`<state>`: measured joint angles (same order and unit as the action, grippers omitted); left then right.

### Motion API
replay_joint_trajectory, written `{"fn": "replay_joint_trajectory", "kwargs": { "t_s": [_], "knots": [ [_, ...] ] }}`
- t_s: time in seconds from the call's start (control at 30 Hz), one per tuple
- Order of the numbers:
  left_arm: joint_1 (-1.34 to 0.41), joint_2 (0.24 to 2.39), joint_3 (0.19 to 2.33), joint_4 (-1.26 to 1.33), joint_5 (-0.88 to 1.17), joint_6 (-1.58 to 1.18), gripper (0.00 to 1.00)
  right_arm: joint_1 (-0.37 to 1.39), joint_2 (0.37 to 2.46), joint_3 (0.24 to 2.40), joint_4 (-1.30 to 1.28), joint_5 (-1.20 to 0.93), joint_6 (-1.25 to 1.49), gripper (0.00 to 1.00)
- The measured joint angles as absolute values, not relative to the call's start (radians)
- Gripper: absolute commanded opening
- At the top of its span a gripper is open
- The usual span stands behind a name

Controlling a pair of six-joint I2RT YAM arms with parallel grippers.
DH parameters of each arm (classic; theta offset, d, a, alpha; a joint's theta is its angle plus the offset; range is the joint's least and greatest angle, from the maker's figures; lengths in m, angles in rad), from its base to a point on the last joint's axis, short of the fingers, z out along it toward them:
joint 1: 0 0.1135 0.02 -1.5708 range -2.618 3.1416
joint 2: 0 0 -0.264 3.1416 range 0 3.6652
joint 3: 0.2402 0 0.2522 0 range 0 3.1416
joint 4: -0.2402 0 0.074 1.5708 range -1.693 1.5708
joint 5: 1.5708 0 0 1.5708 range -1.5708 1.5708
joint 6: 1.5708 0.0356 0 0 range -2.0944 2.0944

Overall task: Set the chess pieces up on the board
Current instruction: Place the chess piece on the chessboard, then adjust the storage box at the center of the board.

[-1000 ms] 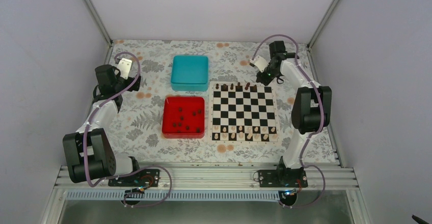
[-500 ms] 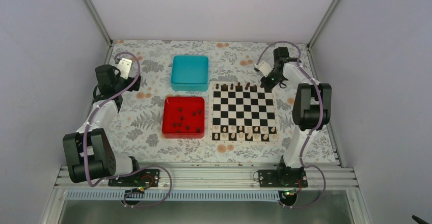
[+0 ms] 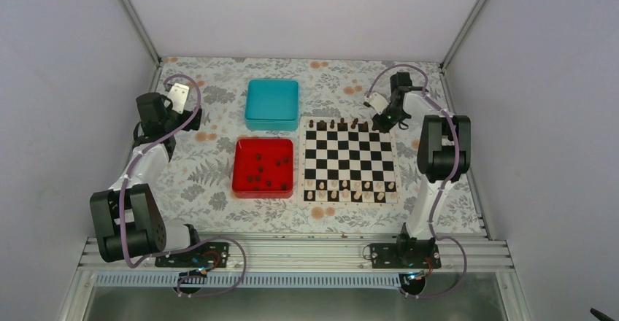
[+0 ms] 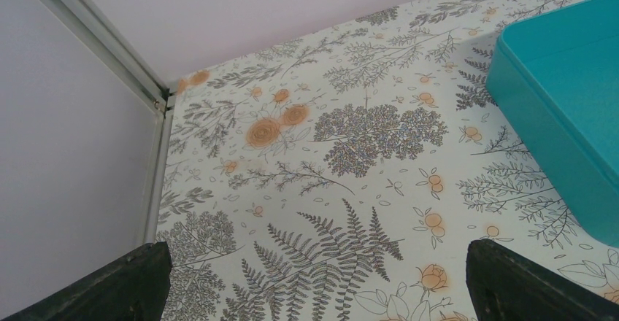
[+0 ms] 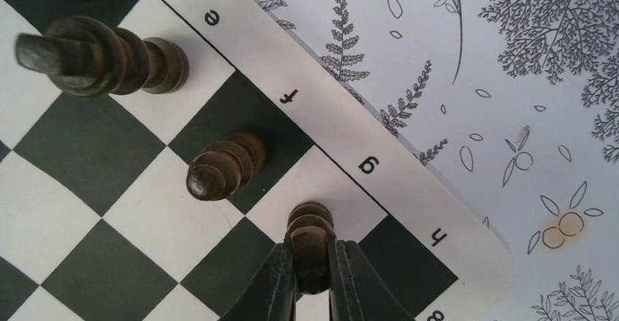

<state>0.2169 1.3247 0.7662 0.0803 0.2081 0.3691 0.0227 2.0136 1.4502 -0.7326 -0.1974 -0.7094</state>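
Note:
The board (image 3: 350,163) lies right of centre, its corner also in the right wrist view (image 5: 409,182). Several dark chess pieces (image 3: 332,125) stand on its far row; pale pieces fill the near rows. More dark pieces (image 3: 264,173) lie in the red tray (image 3: 241,162). My right gripper (image 3: 380,122) is at the board's far right corner, shut on a dark chess piece (image 5: 311,235) over the white g square, next to a standing dark piece (image 5: 223,165). My left gripper (image 4: 319,284) is open and empty over the floral cloth at far left.
A teal box (image 3: 272,104) stands behind the red tray, its corner in the left wrist view (image 4: 562,95). The enclosure's walls and metal posts (image 4: 102,40) close in the table. A taller dark piece (image 5: 95,55) stands on the e square.
My right gripper has moved right and down to the board's far right corner with the piece in it. The left arm has not moved.

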Motion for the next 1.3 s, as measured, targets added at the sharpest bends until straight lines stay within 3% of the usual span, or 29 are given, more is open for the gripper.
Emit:
{"fn": "replay_joint_trajectory", "kwargs": {
  "t_s": [0.23, 0.3, 0.4, 0.47, 0.9, 1.13, 1.3],
  "knots": [
    [0.217, 1.325, 0.767, 0.080, 0.208, 0.369, 1.00, 0.023, 2.017, 1.452, -0.731, -0.199, -0.709, 0.11],
    [0.217, 1.325, 0.766, 0.080, 0.209, 0.369, 1.00, 0.023, 2.017, 1.452, -0.731, -0.199, -0.710, 0.16],
    [0.217, 1.325, 0.767, 0.080, 0.212, 0.369, 1.00, 0.023, 2.017, 1.452, -0.729, -0.197, -0.710, 0.31],
    [0.217, 1.325, 0.767, 0.080, 0.212, 0.369, 1.00, 0.023, 2.017, 1.452, -0.728, -0.196, -0.711, 0.35],
    [0.217, 1.327, 0.767, 0.079, 0.230, 0.370, 1.00, 0.059, 1.858, 1.571, -0.825, -0.170, -0.701, 0.41],
    [0.217, 1.365, 0.770, 0.059, 0.260, 0.373, 1.00, 0.382, 1.751, 1.579, -0.891, -0.139, -0.673, 0.39],
    [0.217, 1.368, 0.773, 0.039, 0.292, 0.382, 1.00, 0.571, 1.796, 1.584, -0.937, -0.148, -0.650, 0.19]
  ]
}}
